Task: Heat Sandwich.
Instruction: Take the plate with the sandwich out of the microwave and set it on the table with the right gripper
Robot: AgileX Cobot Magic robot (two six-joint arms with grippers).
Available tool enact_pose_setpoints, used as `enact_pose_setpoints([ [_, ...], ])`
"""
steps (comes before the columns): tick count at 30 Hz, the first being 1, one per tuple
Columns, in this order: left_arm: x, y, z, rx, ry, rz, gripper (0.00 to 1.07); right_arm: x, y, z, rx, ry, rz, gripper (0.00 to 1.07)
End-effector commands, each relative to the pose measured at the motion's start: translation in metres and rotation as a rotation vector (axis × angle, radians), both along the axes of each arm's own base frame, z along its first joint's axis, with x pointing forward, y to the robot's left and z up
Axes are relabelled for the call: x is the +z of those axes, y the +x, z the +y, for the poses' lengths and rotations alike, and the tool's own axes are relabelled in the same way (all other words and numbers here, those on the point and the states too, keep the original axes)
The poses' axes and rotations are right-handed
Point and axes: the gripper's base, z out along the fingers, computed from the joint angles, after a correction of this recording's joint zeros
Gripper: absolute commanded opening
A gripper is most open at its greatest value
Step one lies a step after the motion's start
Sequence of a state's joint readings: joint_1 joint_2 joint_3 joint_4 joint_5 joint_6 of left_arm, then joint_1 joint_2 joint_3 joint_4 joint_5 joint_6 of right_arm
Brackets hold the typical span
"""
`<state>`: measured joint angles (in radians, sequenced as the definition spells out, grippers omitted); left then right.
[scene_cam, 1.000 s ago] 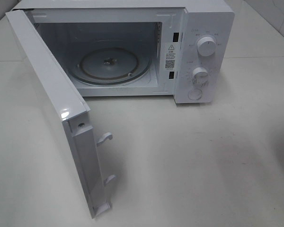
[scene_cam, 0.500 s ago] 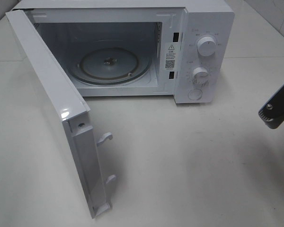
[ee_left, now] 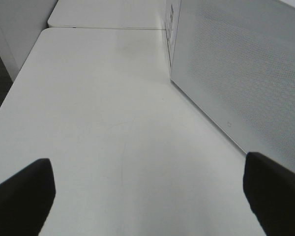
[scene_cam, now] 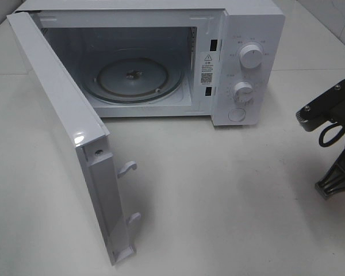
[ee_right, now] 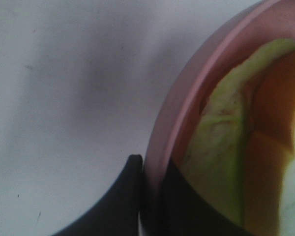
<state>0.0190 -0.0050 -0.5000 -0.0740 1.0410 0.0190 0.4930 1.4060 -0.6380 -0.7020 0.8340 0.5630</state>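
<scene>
Sandwich heating staged: white microwave (scene_cam: pixel 161 57) sits with its door (scene_cam: pixel 69 138) swung wide, glass turntable (scene_cam: pixel 132 79) bare, likely to receive the load. Right gripper (ee_right: pixel 150 196) pinches the round pink plate (ee_right: pixel 162 128) rim; pale yellow-green sandwich (ee_right: pixel 221 147) rides on it. Left gripper (ee_left: pixel 147 191) idles spread wide, holding nothing.

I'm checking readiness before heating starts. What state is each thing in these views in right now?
White microwave oven: chamber empty.
White microwave door: swung wide open.
Round glass turntable: bare, nothing on it.
Round pink plate: rim clamped by the right claw.
Pale yellow-green sandwich with an orange bit: lying on the plate.
Left claw: open, holding nothing.
Right claw: shut on the plate rim.
</scene>
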Motion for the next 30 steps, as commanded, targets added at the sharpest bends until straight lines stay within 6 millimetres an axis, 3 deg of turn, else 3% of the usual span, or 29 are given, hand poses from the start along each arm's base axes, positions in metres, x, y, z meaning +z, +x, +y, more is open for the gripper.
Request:
enact_pose_setpoints([
  [1, -0.001, -0.003, 0.0, 0.001, -0.003, -0.029, 0.98, -0.001, 0.015, -0.011, -0.046, -0.017, -0.053, 0.0],
  [11, -0.001, -0.003, 0.0, 0.001, -0.003, -0.029, 0.98, -0.019, 0.031, -0.034, -0.177, -0.006, -0.079, 0.0],
  [30, -0.001, -0.003, 0.0, 0.001, -0.003, -0.029, 0.98, -0.061, 0.051, -0.047, -0.259, 0.003, -0.089, 0.0],
])
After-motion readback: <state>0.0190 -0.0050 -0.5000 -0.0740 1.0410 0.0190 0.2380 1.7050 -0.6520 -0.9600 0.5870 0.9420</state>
